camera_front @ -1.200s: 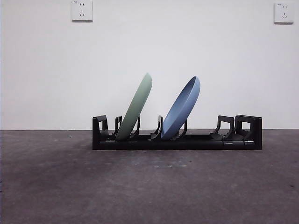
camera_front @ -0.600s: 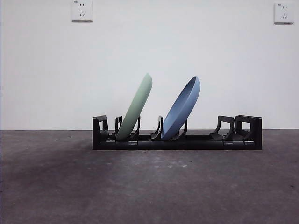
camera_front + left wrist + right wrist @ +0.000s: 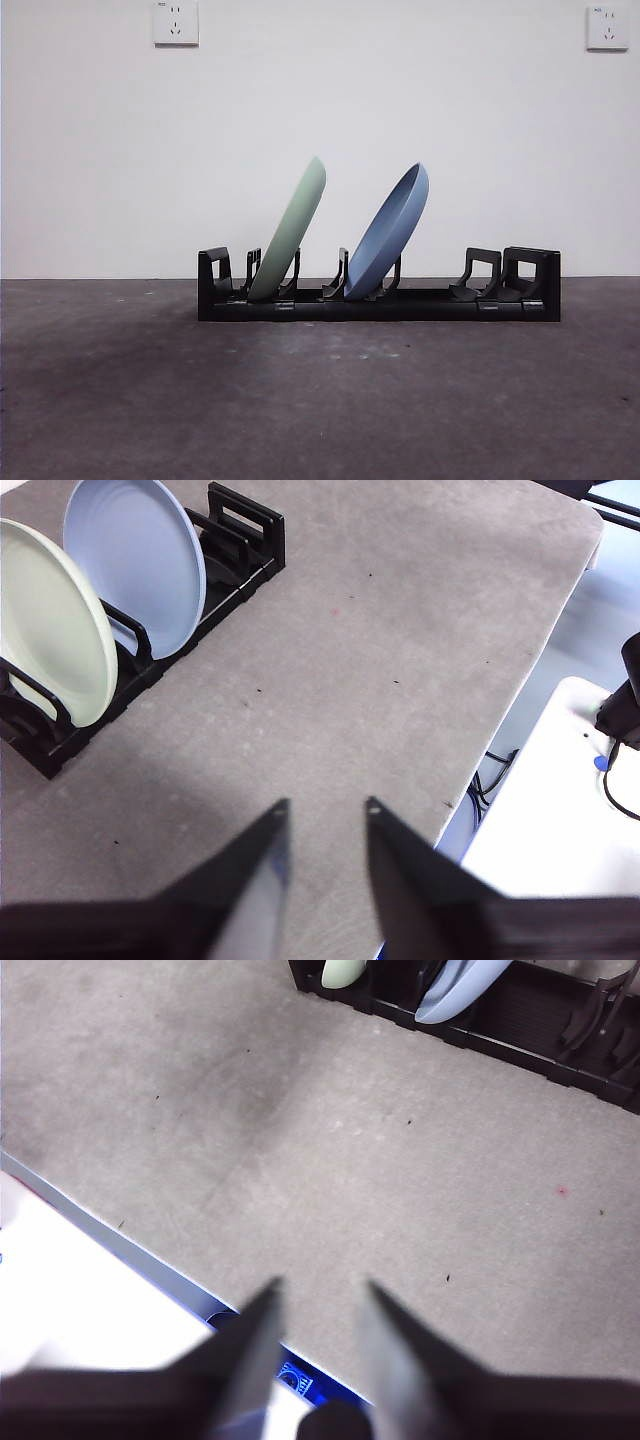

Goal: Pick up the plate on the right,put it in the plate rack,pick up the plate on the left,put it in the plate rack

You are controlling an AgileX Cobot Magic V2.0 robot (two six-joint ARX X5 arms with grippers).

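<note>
Nothing is shifting among the items since the earlier frames; only a faint shadow on the tabletop is fading. Plate rack is sitting mid-tabletop, holding the green plate and blue plate, both leaning in slots. Left pincer and right pincer are hovering well apart from it, jaws parted and empty. Task is reading complete.

White wall, two sockets

We see a grey table before a white wall carrying two sockets, one left, another right.
</note>
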